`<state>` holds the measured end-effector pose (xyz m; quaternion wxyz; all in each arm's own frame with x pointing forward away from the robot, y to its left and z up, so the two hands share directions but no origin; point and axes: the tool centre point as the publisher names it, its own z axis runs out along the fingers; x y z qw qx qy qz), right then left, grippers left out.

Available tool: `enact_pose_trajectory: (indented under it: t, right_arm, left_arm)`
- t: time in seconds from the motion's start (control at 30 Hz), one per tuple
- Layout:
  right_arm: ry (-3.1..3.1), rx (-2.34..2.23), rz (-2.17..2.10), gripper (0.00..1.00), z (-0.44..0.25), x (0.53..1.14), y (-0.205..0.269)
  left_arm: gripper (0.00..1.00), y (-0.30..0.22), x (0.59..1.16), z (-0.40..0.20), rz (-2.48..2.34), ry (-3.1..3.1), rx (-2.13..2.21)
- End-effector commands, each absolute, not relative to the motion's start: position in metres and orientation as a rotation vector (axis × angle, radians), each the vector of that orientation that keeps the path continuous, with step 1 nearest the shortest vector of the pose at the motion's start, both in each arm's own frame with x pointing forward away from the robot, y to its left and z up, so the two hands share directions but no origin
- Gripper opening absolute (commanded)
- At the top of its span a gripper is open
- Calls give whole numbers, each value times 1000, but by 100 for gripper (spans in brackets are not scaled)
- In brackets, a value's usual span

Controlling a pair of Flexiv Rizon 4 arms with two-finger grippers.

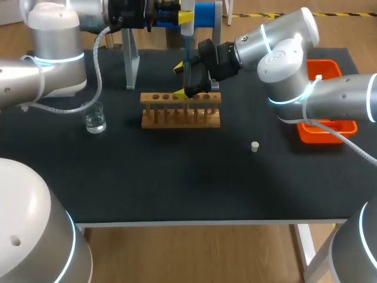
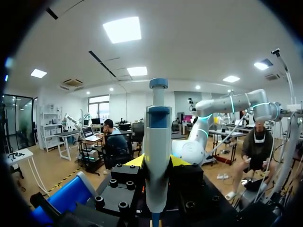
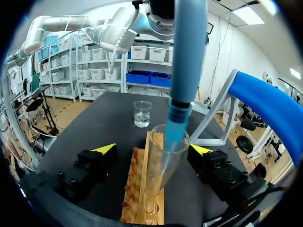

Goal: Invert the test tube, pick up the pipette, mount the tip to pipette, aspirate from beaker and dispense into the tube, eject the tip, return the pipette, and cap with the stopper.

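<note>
pipette tip inside tube, right wrist only

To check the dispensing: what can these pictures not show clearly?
Head view: lower end of the pipette, behind the right end effector.
Left wrist view: the same end, cut off by the edge.
Right wrist view: liquid level in the test tube, too faint.
</note>
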<state>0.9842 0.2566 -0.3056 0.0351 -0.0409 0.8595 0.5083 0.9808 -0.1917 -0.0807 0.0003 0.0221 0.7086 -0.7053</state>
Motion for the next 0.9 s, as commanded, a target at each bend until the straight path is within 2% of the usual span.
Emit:
enact_pose_trajectory:
  t: [0.03, 0.9]
  right_arm:
    - [2644, -126, 1560, 100, -305, 985, 256]
    - [2644, -126, 1560, 100, -305, 985, 256]
  left_arm:
    - [0, -191, 979, -82, -2213, 2217, 66]
    - [0, -192, 979, -90, -2211, 2206, 71]
